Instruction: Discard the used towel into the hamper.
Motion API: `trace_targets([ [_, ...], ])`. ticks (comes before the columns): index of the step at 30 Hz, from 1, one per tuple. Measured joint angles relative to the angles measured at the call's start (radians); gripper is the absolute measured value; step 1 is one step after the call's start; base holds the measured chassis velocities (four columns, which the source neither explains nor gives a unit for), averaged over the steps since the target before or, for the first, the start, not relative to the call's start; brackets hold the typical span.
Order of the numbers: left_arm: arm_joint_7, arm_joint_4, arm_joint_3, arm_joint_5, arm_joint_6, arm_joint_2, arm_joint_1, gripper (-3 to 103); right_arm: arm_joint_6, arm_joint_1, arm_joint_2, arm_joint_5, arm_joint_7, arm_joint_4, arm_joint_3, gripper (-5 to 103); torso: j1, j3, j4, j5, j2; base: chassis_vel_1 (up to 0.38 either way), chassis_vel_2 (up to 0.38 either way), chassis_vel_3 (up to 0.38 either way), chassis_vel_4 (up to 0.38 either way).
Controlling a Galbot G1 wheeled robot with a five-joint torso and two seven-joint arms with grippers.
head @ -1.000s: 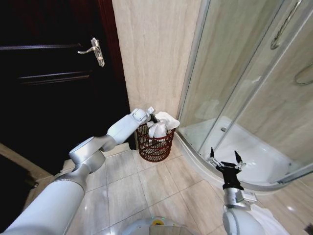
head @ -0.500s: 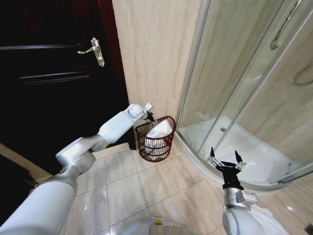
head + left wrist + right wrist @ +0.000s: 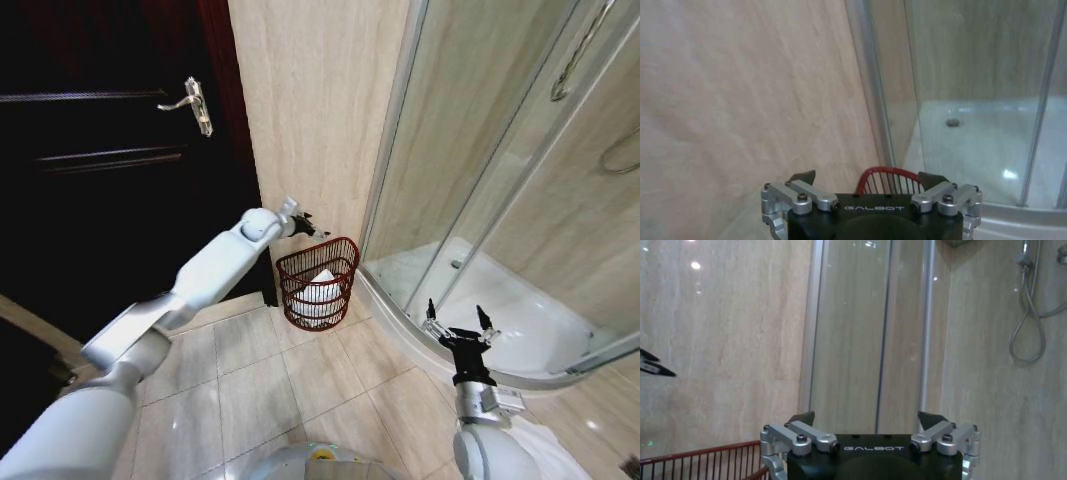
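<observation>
Hamper (image 3: 318,284) upright, towel (image 3: 320,283) inside, left hand (image 3: 312,225) released above, right hand (image 3: 458,325) released

Left hand (image 3: 867,178) is sitting at the base of the left wrist view, black body marked GALBOT, silver knuckles either side. Its two dark fingertips (image 3: 802,177) are standing well apart with nothing between them. Just beyond the gap, the curved red-brown rim and upper wires of the hamper (image 3: 888,179) are showing; its contents are hidden behind the hand. A beige stone-pattern wall (image 3: 740,100) is rising behind. Beside it, the metal-framed glass shower enclosure (image 3: 973,75) is standing, with a white shower tray (image 3: 980,145) and its round drain (image 3: 952,122) inside.
</observation>
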Motion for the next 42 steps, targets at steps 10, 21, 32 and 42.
trace_targets([
  [10, -0.056, -0.215, -0.204, -0.078, -0.087, 0.154, 0.278, 100, -0.019, 0.014, 0.0, -0.015, -0.013, -0.001, -0.018, 100, 0.0, 0.0, -0.0001, -0.0006, 0.0, 0.0, 0.0, 0.0, 0.0],
  [21, -0.216, -0.413, -0.542, -0.087, -0.263, 0.164, 0.702, 100, -0.011, 0.003, 0.0, -0.022, -0.024, -0.03, -0.023, 100, 0.0, 0.0, -0.0002, 0.001, 0.0, 0.0, 0.0, 0.0, 0.0],
  [32, -0.443, -0.518, -0.733, 0.005, -0.408, -0.074, 1.016, 100, -0.006, -0.006, 0.0, -0.028, -0.031, -0.022, -0.041, 100, 0.0, 0.0, -0.0002, 0.0014, 0.0, 0.0, 0.0, 0.0, 0.0],
  [42, -0.566, -0.588, -0.823, 0.299, -0.657, -0.324, 1.277, 100, 0.01, -0.007, 0.0, -0.029, -0.05, -0.019, -0.033, 100, 0.0, 0.0, -0.0001, 0.0011, 0.0, 0.0, 0.0, 0.0, 0.0],
])
